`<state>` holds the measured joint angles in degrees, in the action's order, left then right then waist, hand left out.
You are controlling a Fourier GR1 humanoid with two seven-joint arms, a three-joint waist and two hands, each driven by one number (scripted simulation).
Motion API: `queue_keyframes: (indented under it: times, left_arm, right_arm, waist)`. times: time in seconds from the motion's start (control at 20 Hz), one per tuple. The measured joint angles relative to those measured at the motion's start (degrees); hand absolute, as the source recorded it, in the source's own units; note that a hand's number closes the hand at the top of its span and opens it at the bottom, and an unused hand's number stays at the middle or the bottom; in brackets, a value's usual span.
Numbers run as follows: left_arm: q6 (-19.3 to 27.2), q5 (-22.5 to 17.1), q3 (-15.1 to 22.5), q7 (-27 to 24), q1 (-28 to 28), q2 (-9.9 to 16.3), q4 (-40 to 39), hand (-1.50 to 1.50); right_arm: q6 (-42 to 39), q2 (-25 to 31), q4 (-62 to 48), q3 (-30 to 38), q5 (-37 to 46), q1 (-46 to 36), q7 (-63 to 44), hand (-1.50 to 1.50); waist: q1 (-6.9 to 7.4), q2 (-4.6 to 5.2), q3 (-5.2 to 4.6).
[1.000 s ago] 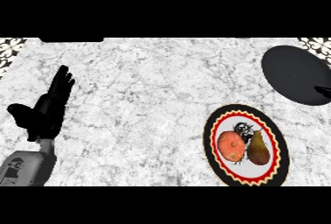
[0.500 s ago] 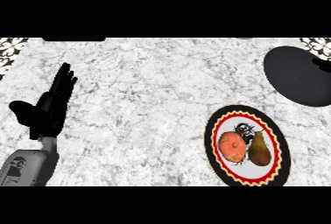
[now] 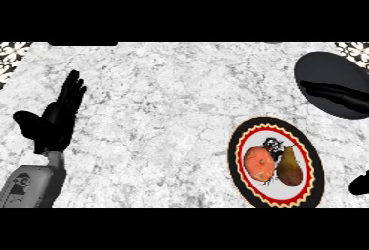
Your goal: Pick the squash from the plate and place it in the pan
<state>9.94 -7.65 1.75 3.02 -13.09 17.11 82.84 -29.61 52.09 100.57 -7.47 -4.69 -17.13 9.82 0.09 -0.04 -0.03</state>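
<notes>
Head view, squash (image 3: pixel 290 166) on plate (image 3: pixel 311 152), black pan (image 3: pixel 333 90) apart

Grey left forearm (image 3: pixel 32 184) (dark marking on its casing), matte black left robot hand (image 3: pixel 54 122), slender black fingers

The left hand (image 3: pixel 56 119) is resting at the view's left. Well to its right the plate (image 3: pixel 311 188) is lying, carrying the squash (image 3: pixel 290 166) (touching a round fruit (image 3: pixel 258 163) on its left); the pan (image 3: pixel 333 90) is sitting behind them.
</notes>
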Motion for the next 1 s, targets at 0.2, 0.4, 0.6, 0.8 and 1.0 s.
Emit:
queue_keyframes:
  times: [0.2,0.4,0.6,0.8,1.0]
  left_arm:
    - [-0.2,0.9,-0.4,0.2,0.1,-0.7,0.0,0.0]
    - [-2.0,0.5,-2.0,-1.0,1.6,-0.3,0.6,0.0]
    - [-2.0,1.3,-2.3,0.8,0.3,-1.0,0.6,0.0]
    - [-1.7,2.5,-2.1,0.2,1.0,-2.3,0.9,0.0]
    - [-3.0,2.5,-3.3,0.9,0.7,-2.0,1.2,0.0]
  right_arm:
    - [-0.8,-2.7,6.0,-0.4,2.0,2.7,-4.9,-1.5]
    - [-1.2,-6.0,6.8,-1.8,6.4,4.0,-8.2,-1.5]
    - [-1.5,-9.2,7.6,-1.8,11.0,5.8,-10.1,-1.5]
    - [-2.1,-12.1,4.4,-2.5,15.7,4.1,-11.7,-1.5]
    - [-3.7,-14.4,0.6,-2.6,19.9,3.4,-10.0,-1.5]
  waist:
    - [-0.2,-0.04,0.01]
    - [-0.07,-0.01,0.01]
    - [-0.14,0.01,0.03]
    - [0.08,0.04,0.03]
    - [0.1,0.06,0.03]
